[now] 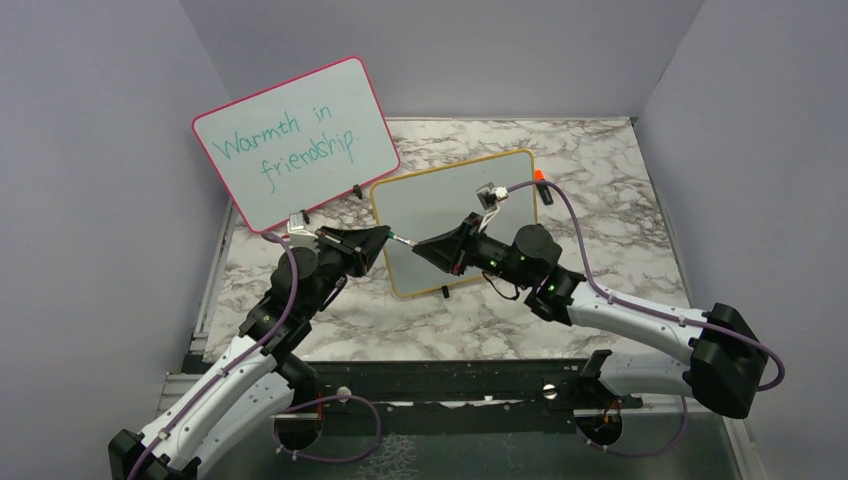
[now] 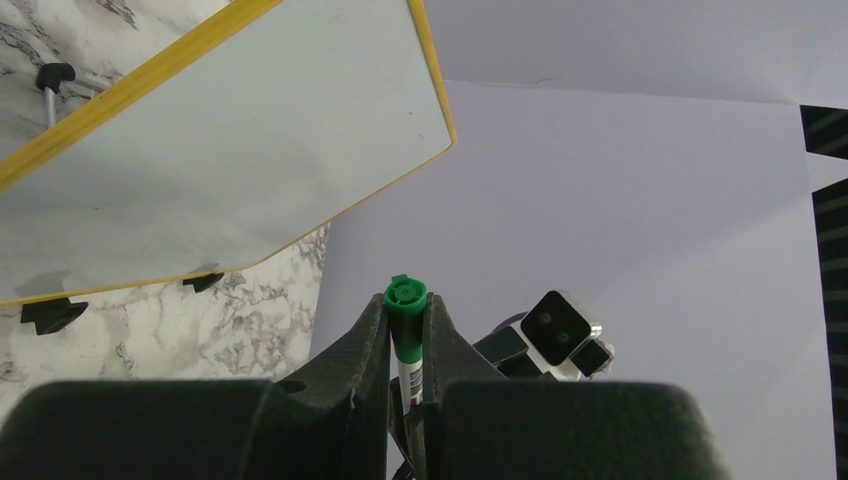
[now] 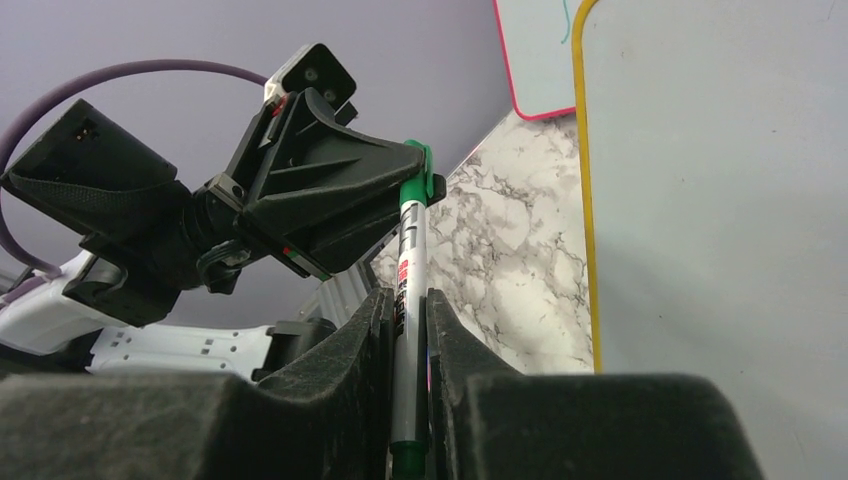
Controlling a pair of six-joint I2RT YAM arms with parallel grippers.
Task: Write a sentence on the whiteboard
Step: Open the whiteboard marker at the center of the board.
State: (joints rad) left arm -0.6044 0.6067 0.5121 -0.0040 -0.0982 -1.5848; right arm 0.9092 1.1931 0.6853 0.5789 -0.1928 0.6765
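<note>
So, starting at the left: the pink-framed whiteboard reading "Warmth in friendship" is propped at the back left, behind the left arm, and isn't touched by anything. The left gripper is clamped tight on the cap of a green marker, which is stretched between the two arms in front of the other board's left edge. At the other end, the right gripper is drawn in close on both sides of the barrel. Whether the barrel is actually pinched can't be told, since a thin dark sliver is seen on one side in the right wrist view.

Best guess on the why: cap held by one arm, barrel by the other, so the marker can be pulled open.

Further right, the yellow-framed whiteboard is propped up on its black feet on the marble tabletop, just behind both grippers. Its face is turned toward the arms, probably so it can be reached with the pen. Nothing is written on it yet.

Hard-to-see stuff: the nib is hidden under the cap and the barrel print is too blurry to be read. The board's lower edge is partly covered by the right arm in the top view, and only part of the board is caught in each wrist view. A small orange thing at its top right corner can't be identified.
</note>
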